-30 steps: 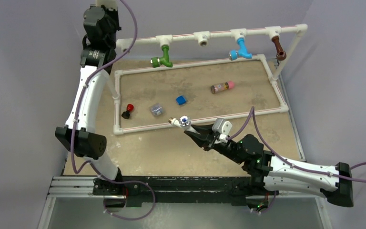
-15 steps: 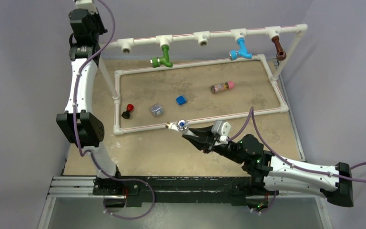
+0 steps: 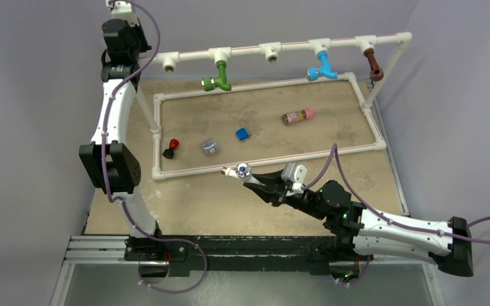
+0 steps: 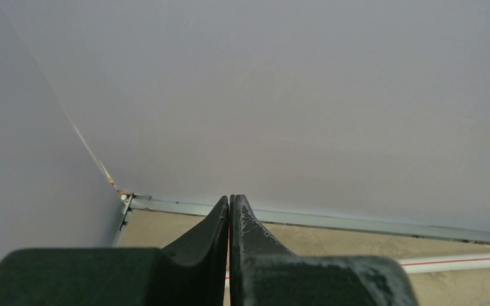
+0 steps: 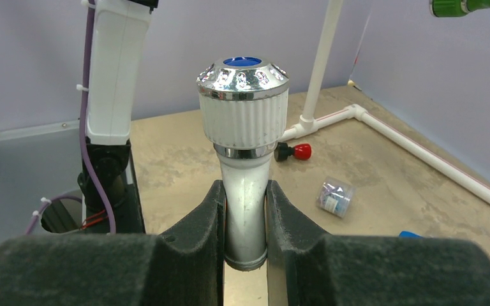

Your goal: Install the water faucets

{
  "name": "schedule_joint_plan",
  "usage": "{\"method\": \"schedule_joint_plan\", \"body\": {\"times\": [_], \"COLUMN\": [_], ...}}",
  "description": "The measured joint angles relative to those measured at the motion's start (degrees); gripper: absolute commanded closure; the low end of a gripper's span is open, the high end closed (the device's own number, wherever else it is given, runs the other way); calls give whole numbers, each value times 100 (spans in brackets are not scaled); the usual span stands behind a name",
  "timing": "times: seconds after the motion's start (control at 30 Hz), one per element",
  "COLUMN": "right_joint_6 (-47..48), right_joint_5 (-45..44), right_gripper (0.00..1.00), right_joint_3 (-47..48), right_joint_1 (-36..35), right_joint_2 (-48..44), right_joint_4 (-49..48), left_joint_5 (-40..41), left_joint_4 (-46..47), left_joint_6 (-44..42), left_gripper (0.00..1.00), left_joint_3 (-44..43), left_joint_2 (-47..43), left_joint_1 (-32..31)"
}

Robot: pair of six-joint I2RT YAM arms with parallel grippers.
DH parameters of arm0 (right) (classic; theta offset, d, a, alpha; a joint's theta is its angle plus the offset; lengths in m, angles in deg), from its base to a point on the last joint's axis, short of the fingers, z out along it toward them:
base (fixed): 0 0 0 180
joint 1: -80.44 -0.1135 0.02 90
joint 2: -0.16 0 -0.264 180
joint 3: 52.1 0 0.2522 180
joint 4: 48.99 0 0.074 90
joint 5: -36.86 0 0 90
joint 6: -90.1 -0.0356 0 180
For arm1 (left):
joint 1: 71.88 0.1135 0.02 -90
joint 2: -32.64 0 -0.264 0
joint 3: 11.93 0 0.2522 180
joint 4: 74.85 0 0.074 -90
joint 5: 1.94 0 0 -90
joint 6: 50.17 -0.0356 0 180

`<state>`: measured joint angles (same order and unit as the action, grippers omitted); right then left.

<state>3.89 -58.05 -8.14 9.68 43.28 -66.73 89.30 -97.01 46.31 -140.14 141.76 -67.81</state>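
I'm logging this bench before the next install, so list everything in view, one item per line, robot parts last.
white faucet: one, white with chrome knob and blue cap, by the frame's near bar
green faucet, blue faucet, brown faucet: one each, hanging from the raised rail
pipe frame: one, white, rectangle on the table plus raised rail; two fittings open
blue cube: one, inside the rectangle
small jar: one, clear, left of the cube
red-and-black piece: one, near the rectangle's left bar
pink-capped tube: one, lying right of centre
table: one, tan
left arm: white and black, raised far left, jaws shut on nothing
right arm: jaws shut on the white faucet
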Motion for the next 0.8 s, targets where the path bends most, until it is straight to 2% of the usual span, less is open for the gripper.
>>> {"method": "schedule_joint_plan", "body": {"times": [0.13,0.37,0.8], "right_joint_6": [-9,-81,-238], "right_joint_5": [-2,-55,-387], "right_gripper": [100,100,100], "right_joint_3": [0,28,658], "right_joint_1": [0,0,0], "right_joint_2": [2,236,931], "right_joint_4": [0,-4,-446], "left_joint_5": [-15,-20,-238], "left_joint_4": [286,131,-317], "left_joint_6": [0,72,470], "left_gripper": [100,100,100], "left_joint_3": [350,903,1239], "left_joint_2": [-214,-737,-1147], "left_joint_1": [0,-2,4]}}
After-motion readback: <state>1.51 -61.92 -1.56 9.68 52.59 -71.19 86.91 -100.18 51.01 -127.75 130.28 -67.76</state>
